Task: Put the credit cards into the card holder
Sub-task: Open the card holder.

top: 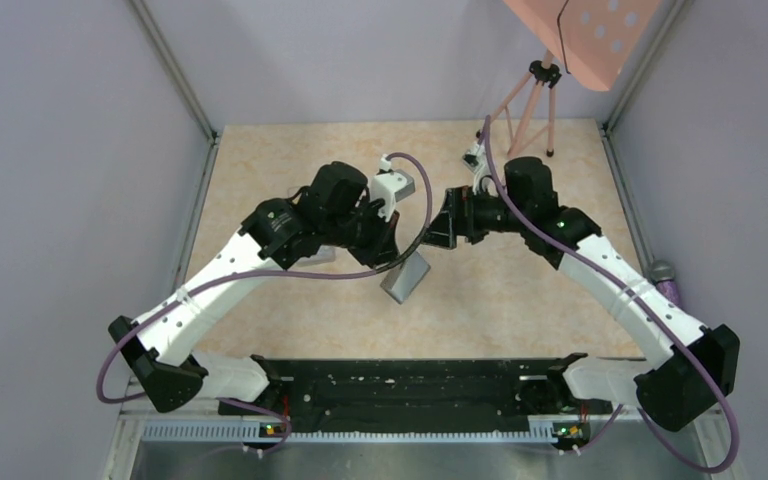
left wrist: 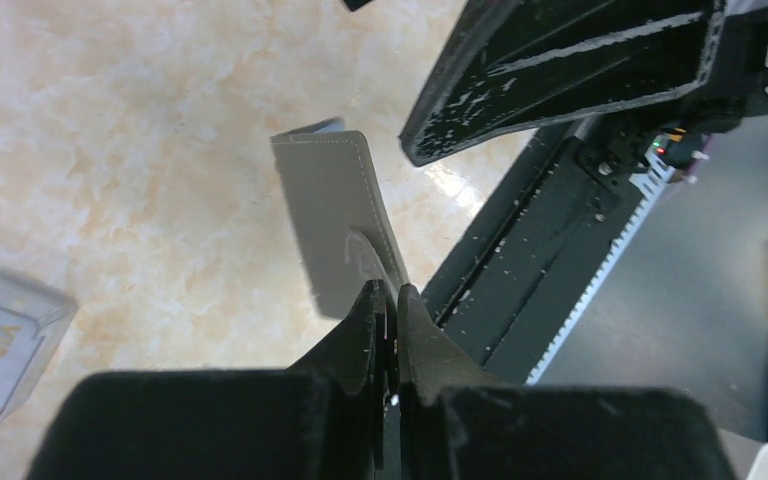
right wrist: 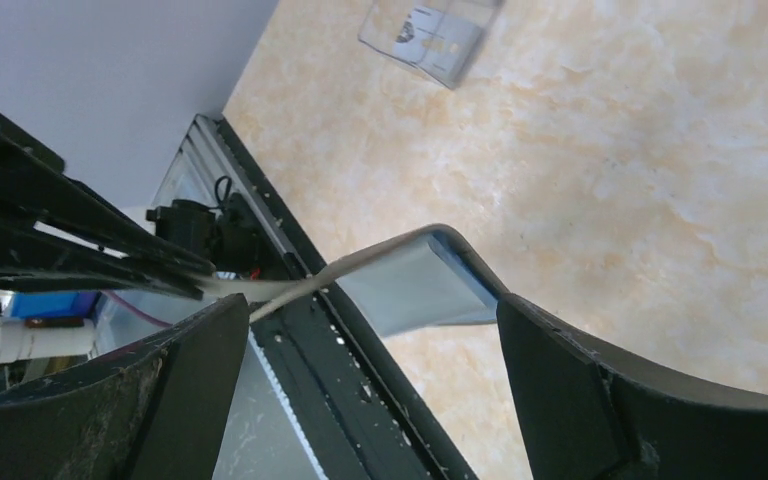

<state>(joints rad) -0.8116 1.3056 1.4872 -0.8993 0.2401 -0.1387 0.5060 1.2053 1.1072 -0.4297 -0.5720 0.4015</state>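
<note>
Above the middle of the beige marbled desk (top: 290, 160), the left pincer (left wrist: 388, 295) grasps the flat grey folding card holder (left wrist: 335, 220) by one edge, its length slanting nearward, just beside the released right pincer (top: 444, 223).

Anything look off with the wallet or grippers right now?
Only the wallet: it hangs tilted off the table, pinched at one edge by the shut left gripper, its flap bowed. The right gripper stands open near it, empty. The clear box lies apart; nothing spilled.

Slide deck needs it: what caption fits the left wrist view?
Left gripper shut on the edge of the grey wallet, held over the marbled table.
</note>
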